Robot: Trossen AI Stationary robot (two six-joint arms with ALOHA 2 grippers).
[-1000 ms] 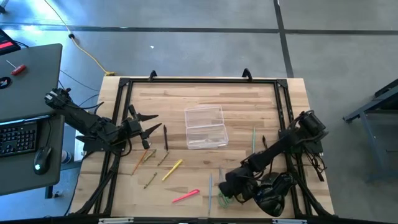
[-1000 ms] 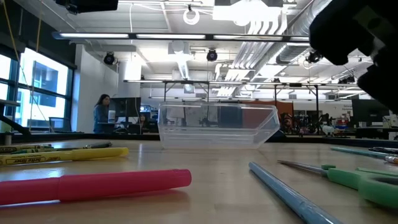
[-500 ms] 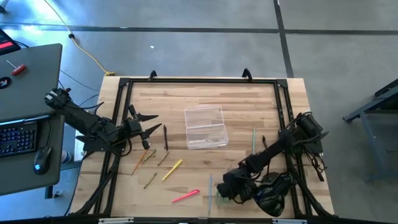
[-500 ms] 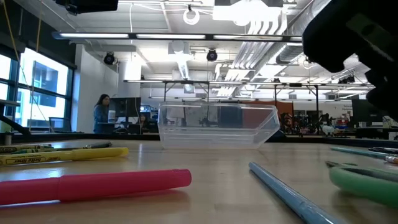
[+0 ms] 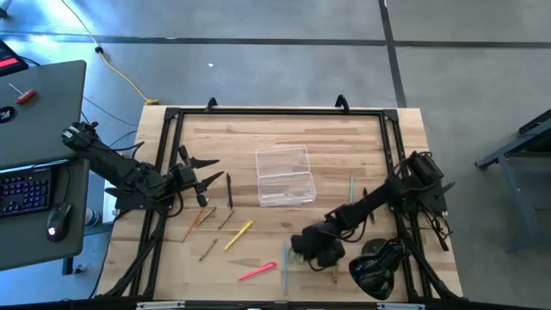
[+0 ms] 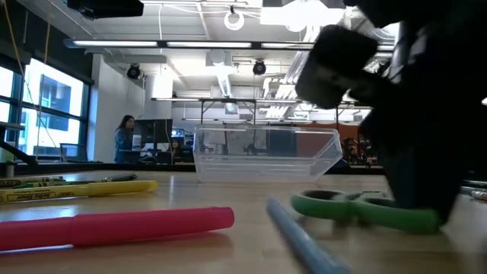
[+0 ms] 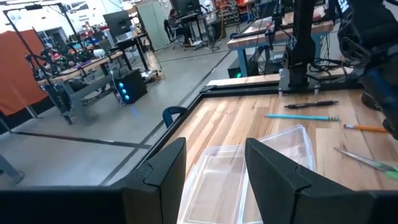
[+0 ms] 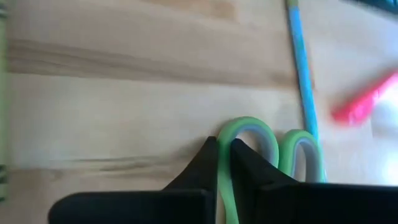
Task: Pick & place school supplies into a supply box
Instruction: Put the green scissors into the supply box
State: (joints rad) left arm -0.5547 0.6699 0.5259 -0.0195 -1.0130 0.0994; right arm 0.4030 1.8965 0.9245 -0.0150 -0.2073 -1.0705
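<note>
Change: the right gripper (image 8: 224,158) has moved a short way left and away from the near edge, from a spot just right of that edge's middle, and its fingers, apart a second ago, are now pinched together on one green handle loop of the scissors (image 6: 358,209).
Scissors: dragged along with it; in the low view they now lie closer to the centre, beside the light blue pen (image 6: 300,240) (whether they rest on the wood or are just off it I cannot tell).
Meaning: the grasp looks made, so the carry to the box is likely the step in hand; none of the supplies seems to be in the box yet.
Supply box (image 5: 284,175): clear, mid-table, well apart from the right gripper and on the far side of it.
Left gripper (image 5: 205,172): waits at the left of the table with its jaws apart, just beside the box's left side.
Around: the pink pen (image 5: 256,272) lies near the scissors along the near edge; the yellow pen (image 5: 238,234) and a few thin pencils lie between the left gripper and the near edge; a green pencil (image 5: 351,191) lies right of the box.
In the way: the blue pen sits right beside the grip and could be nudged; a one-loop hold may let the scissors swing.
Background: a person (image 6: 124,138) stands far off in the room.
</note>
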